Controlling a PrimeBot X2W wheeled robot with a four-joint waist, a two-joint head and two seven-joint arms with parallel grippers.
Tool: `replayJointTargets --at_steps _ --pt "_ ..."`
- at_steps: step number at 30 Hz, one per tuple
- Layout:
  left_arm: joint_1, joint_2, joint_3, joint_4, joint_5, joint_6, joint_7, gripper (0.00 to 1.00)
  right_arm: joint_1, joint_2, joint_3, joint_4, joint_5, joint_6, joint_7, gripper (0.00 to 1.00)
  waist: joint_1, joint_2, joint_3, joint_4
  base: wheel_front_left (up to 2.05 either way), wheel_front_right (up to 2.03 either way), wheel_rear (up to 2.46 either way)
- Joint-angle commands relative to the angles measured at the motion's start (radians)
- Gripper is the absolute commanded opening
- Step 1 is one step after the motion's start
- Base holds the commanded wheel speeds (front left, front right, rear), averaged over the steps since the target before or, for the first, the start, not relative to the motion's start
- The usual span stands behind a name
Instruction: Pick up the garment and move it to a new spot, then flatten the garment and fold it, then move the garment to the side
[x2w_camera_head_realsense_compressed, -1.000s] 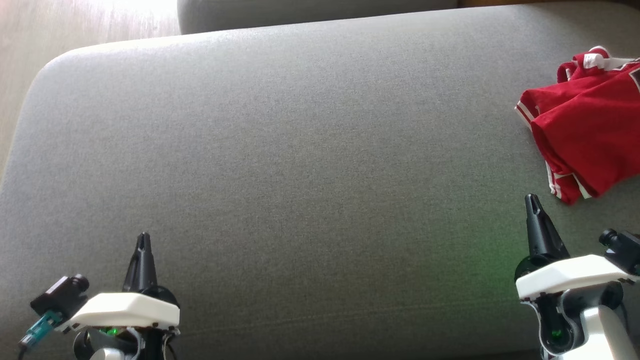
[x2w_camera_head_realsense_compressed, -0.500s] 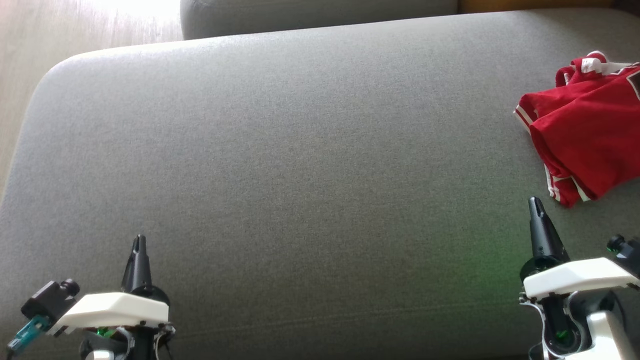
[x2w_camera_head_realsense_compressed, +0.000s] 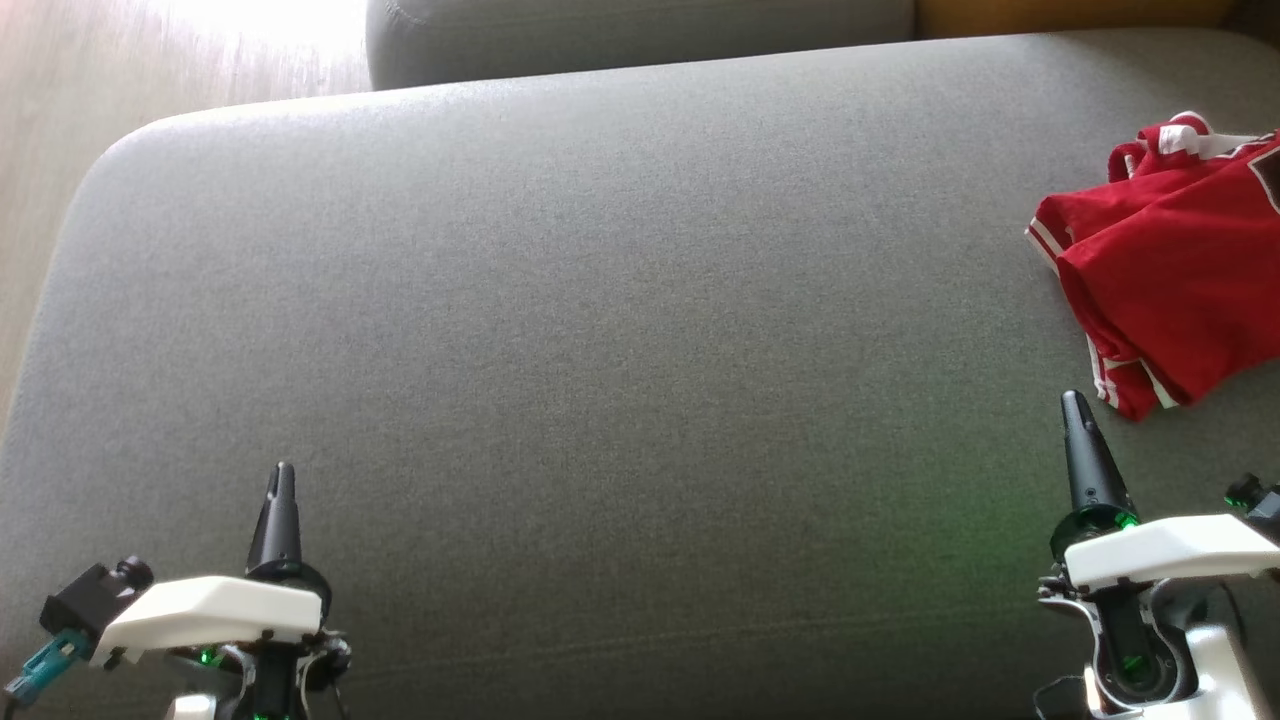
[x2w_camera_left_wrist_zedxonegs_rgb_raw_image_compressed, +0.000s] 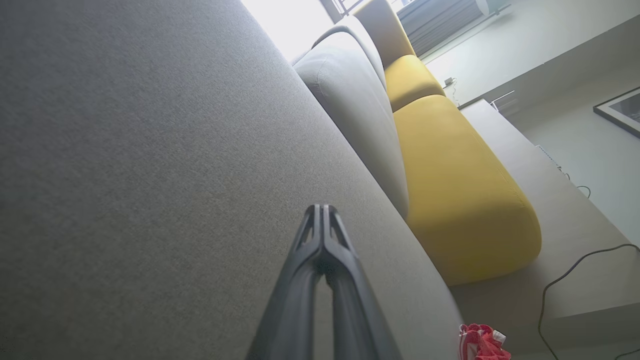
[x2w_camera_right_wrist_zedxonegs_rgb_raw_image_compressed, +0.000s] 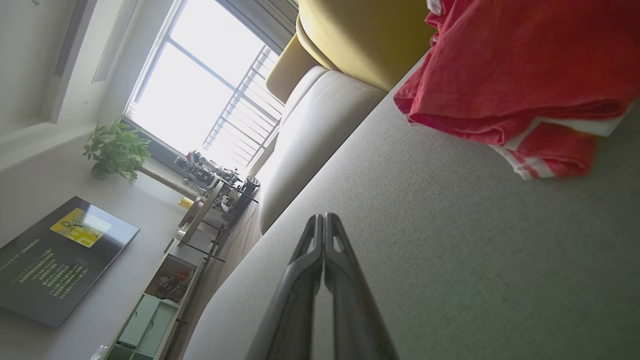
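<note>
Here, both arms are poised low over the grey seat cushion (x2w_camera_head_realsense_compressed: 600, 330). The left gripper (x2w_camera_head_realsense_compressed: 281, 472) stands at the lower left of the head view and the right gripper (x2w_camera_head_realsense_compressed: 1073, 400) at the lower right. On each, the fingers are pressed together along their length with nothing between them, as both wrist views confirm.

The red garment (x2w_camera_head_realsense_compressed: 1170, 285), trimmed in white, lies in a loose, layered heap at the cushion's right end. It is just beyond the right gripper's tip and not touching it.

Over the last second the whole head view has slid slightly downward, cushion edge and garment together, so the camera has moved and the cloth has not. The garment keeps its place and outline on the cushion. Both grippers hold almost the same spots in the view, the right one's fingers a touch more upright.

For the task, the scene fits either a garment waiting to be picked up or one already folded and set aside. The layers are too rumpled to tell which.
</note>
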Motion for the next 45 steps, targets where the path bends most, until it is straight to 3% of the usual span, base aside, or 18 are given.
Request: replayJointTargets --at_steps 1,45 --pt "-0.051 0.011 0.029 -0.029 -0.035 -0.012 0.009 0.0 -0.018 -0.007 0.017 -0.04 0.041 0.0 0.011 0.0 0.0 0.0 -0.002 0.0 0.0 0.0 0.0" --pt "-0.089 0.012 0.08 -0.01 -0.503 -0.057 0.14 0.0 -0.001 -0.007 0.032 -0.075 0.571 0.0 0.14 0.0 0.0 0.0 -0.049 0.008 0.0 0.0 0.0"
